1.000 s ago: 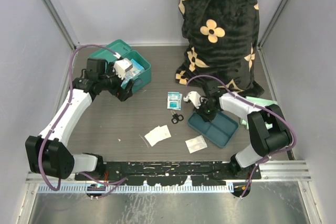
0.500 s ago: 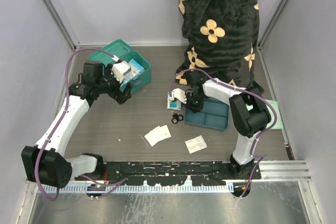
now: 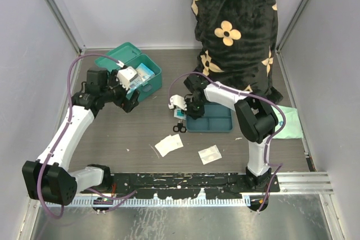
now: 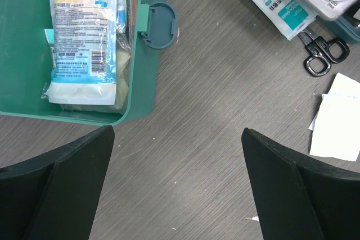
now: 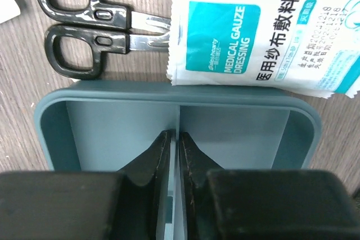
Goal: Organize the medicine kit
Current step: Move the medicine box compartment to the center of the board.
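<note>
The medicine kit (image 3: pixel 132 70) stands open at the back left, teal-green, its lid tipped back; in the left wrist view the medicine kit (image 4: pixel 28 54) holds a white and blue packet (image 4: pixel 81 32), and its latch (image 4: pixel 160 23) faces the table. My left gripper (image 3: pixel 134 98) hovers open just in front of it, and nothing lies between the jaws of the left gripper (image 4: pixel 177 189). My right gripper (image 5: pixel 174 139) is shut on the middle divider of the dark blue tray (image 5: pixel 169 91). The tray (image 3: pixel 219 122) lies mid-table.
Black-handled scissors (image 3: pixel 179 128) and a gauze packet (image 3: pixel 180 113) lie just left of the tray. Two white paper pieces (image 3: pixel 169 144) (image 3: pixel 210 154) lie nearer the front. A pale green cloth (image 3: pixel 288 123) is at the right, and a black flowered bundle (image 3: pixel 236 26) at the back.
My right gripper has dragged the blue tray leftwards across the table, up against the scissors and gauze packet. The left arm has shifted only slightly beside the kit.
</note>
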`<state>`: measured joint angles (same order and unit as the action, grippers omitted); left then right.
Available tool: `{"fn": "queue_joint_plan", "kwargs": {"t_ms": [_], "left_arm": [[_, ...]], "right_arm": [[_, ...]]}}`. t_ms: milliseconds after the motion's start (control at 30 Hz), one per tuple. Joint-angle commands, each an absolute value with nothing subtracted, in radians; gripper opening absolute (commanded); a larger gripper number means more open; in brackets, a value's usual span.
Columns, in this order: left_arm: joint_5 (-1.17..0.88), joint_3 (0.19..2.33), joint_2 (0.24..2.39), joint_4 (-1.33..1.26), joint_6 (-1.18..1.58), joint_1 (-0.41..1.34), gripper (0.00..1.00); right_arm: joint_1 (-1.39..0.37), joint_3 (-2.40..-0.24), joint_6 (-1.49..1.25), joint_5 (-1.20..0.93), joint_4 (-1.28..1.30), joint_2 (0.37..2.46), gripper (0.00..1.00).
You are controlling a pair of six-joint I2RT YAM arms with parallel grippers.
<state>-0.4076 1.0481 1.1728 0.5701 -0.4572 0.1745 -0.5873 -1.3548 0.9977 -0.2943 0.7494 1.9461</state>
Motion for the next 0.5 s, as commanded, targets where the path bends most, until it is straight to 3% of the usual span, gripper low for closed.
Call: {"fn": "queue_joint_plan", "kwargs": {"t_ms": [0, 200, 467], "left_arm": [[-0.433, 1.036, 1.143, 0.502, -0.468, 0.168, 0.98], [-0.513, 1.006, 1.151, 0.491, -0.491, 0.169, 0.98], [-0.555, 0.976, 1.171, 0.473, -0.439, 0.208, 0.99]], "right_arm": [[-0.594, -1.383, 1.023, -0.308, 0.763, 1.914, 0.22], [-0.591, -1.361, 0.987, -0.308, 0.772, 1.795, 0.47], [-0.519, -1.303, 0.861, -0.432, 0.728, 1.638, 0.62]]}}
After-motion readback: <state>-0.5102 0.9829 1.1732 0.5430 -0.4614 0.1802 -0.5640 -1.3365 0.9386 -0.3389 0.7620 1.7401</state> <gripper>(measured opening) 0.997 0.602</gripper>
